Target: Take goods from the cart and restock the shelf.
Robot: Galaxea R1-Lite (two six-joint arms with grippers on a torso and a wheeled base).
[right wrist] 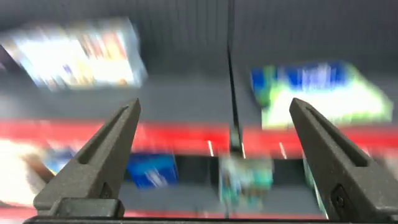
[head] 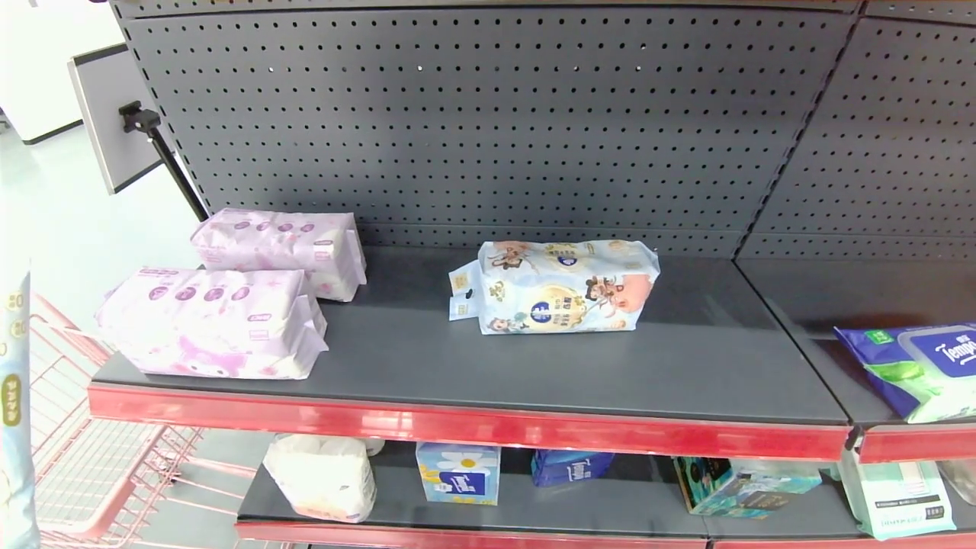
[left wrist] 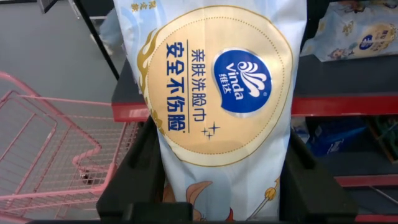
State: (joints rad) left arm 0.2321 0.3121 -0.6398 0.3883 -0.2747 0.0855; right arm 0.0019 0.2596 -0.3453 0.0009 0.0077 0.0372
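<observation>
- The right gripper (right wrist: 214, 106), fingers spread wide, faces the shelf (right wrist: 186, 134) at its red edge.
- A pale pack (right wrist: 74, 53) and a blue-green pack (right wrist: 323, 90) lie on it, well apart.
- A blue box (right wrist: 149, 169) sits on the level below.

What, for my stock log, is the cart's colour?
Pink; the left wrist view shows the cart best.

Dark grey pegboard (head: 488, 114) as backdrop, one slanting vertical seam toward the right. Pale glossy floor (head: 69, 229) at left, brightly lit. Grey flat board (head: 107, 114) on black stand (head: 181, 179) near left edge; white unit (head: 46, 69) behind it
</observation>
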